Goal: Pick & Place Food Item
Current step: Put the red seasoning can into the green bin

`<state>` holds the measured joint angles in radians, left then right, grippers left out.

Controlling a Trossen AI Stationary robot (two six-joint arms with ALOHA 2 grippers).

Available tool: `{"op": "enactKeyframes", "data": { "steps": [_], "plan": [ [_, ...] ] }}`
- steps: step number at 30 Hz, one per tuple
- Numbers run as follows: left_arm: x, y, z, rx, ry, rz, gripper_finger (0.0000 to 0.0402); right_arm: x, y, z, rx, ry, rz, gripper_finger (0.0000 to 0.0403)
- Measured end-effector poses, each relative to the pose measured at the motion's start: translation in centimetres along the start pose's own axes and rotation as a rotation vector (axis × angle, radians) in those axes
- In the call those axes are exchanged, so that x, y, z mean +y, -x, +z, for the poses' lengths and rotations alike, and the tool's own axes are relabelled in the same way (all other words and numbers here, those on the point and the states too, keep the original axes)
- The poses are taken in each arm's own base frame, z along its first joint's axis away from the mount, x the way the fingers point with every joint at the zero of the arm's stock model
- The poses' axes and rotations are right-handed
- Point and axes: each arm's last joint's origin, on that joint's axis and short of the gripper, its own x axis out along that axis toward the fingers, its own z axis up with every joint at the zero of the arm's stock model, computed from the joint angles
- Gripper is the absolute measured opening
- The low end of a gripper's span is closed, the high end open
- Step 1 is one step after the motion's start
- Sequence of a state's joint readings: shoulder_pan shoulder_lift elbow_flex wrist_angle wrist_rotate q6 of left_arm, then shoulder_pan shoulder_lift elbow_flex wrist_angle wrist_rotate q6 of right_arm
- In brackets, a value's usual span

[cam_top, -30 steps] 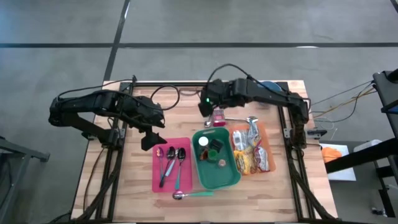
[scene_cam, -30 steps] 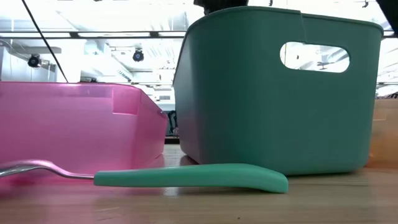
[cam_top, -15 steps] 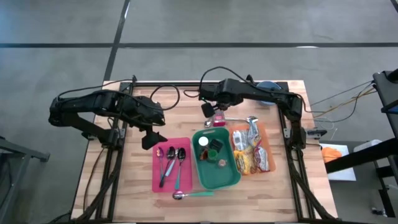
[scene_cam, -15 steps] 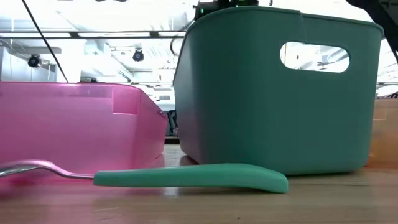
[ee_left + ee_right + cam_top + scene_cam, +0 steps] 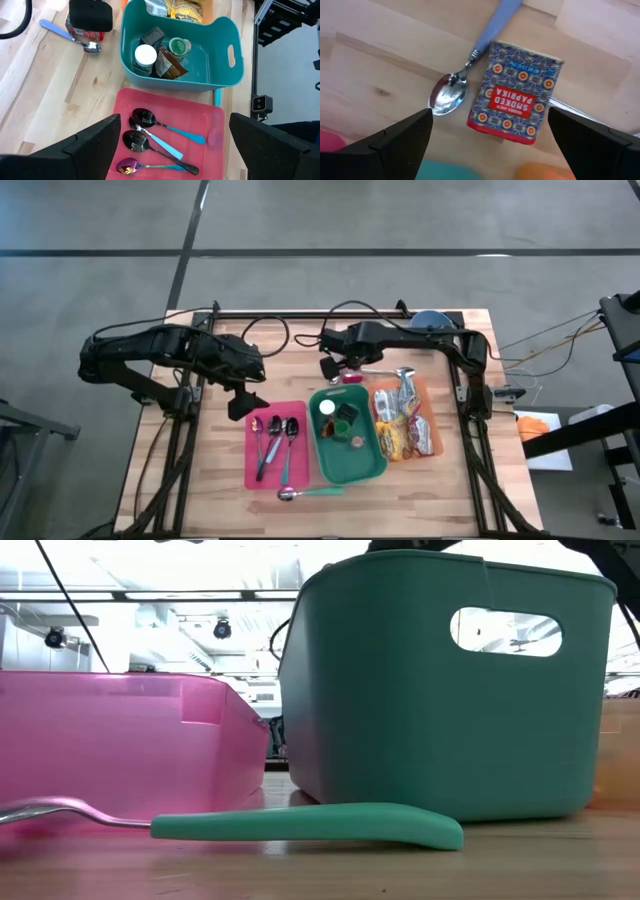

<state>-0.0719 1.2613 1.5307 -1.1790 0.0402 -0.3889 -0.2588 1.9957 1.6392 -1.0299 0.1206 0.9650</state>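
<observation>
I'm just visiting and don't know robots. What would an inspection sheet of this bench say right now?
Surface: wooden table, bare boards showing around the containers.
Job's things: smoked paprika tin lying on the wood beside a blue-handled spoon; teal bin holding a white-lidded jar and other small containers; orange tray of snack packets.
Clutter: pink tray with four spoons; teal-handled spoon on the table in front of the bin.
Grippers: right gripper open, above the tin, holding nothing; left gripper open, above the pink tray's far edge.
Cables: black cable looping over the table's far edge.
Surroundings: grey floor; no people seen.
</observation>
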Motion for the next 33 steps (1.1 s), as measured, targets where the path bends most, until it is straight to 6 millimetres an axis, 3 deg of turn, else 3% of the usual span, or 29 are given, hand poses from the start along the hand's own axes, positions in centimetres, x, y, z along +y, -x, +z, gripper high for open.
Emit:
{"op": "enactKeyframes", "data": {
  "steps": [9,33],
  "plan": [
    [0.0,0.0,0.0,-0.001,0.001,0.0,0.0373,-1.1,-1.0,0.3,0.009,-0.024,-0.042,0.0389],
    [0.0,0.0,0.1,-0.011,0.002,0.005,0.0373,-0.4,-6.3,0.2,0.122,-0.069,-0.081,0.0389]
  ]
}}
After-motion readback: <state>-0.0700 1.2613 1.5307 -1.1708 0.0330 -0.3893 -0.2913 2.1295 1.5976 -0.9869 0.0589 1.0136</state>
